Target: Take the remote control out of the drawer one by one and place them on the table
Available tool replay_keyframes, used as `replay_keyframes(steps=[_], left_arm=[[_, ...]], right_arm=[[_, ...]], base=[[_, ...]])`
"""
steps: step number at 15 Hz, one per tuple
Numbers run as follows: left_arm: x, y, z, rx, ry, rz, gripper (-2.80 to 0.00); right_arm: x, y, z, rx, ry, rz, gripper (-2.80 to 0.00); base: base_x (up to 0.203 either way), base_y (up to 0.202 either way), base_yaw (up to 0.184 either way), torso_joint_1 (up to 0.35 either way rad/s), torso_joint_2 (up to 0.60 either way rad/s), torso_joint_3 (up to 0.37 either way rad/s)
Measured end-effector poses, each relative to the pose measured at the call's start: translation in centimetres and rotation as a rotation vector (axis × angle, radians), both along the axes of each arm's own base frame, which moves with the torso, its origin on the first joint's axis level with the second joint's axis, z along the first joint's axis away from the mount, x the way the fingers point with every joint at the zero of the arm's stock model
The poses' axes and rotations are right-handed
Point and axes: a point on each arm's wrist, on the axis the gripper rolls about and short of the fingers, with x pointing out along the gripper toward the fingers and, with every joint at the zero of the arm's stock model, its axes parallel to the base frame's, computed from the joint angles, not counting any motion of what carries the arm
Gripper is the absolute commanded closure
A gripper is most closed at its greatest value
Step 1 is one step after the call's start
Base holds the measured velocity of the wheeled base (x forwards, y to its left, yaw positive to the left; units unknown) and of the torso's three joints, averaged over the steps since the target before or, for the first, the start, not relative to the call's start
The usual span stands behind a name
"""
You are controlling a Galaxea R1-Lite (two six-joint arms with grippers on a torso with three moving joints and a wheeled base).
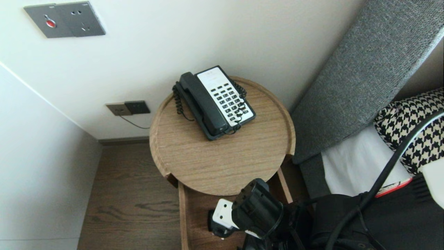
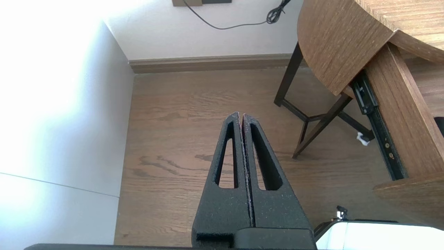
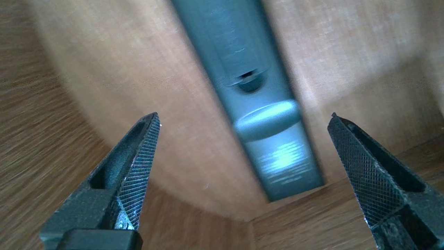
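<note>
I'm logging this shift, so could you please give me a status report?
Right gripper open in drawer, jaws either side of long grey bar, apart from it. Left gripper shut, parked above floor. No obstruction seen.

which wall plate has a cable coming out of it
The tan plate low on the wall: a thin cable trails from it. The black plate beside it and the grey panel higher up have none.

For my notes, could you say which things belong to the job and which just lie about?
In hand: right gripper, open; grey slim object before it; pulled-out drawer.
Lying about: telephone on the round table; houndstooth pillow; left gripper, shut, over the floor.
</note>
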Motion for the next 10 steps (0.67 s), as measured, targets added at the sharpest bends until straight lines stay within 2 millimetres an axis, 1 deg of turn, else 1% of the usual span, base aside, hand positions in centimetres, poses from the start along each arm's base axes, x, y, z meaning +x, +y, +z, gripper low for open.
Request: replay_keyframes(steps=[2, 5, 8, 10], left_arm=[[0.0, 0.0, 0.0, 0.000, 0.000, 0.000, 0.00], [0.0, 0.0, 0.0, 0.000, 0.000, 0.000, 0.00], [0.0, 0.0, 0.0, 0.000, 0.000, 0.000, 0.00], [0.0, 0.0, 0.0, 0.000, 0.000, 0.000, 0.00]], right_arm=[[0.7, -0.5, -0.2, -0.004, -0.006, -0.017, -2.80], [1.1, -0.8, -0.3, -0.006, -0.004, -0.035, -2.80], [1.6, -0.5, -0.5, 0.014, -0.019, -0.039, -2.80], [2.0, -0.3, -1.0, 0.021, -0.022, -0.044, -2.80]], base=[[0.000, 0.000, 0.000, 0.000, 0.00, 0.000], [0.000, 0.000, 0.000, 0.000, 0.00, 0.000], [0.000, 0.000, 0.000, 0.000, 0.00, 0.000], [0.000, 0.000, 0.000, 0.000, 0.00, 0.000]])
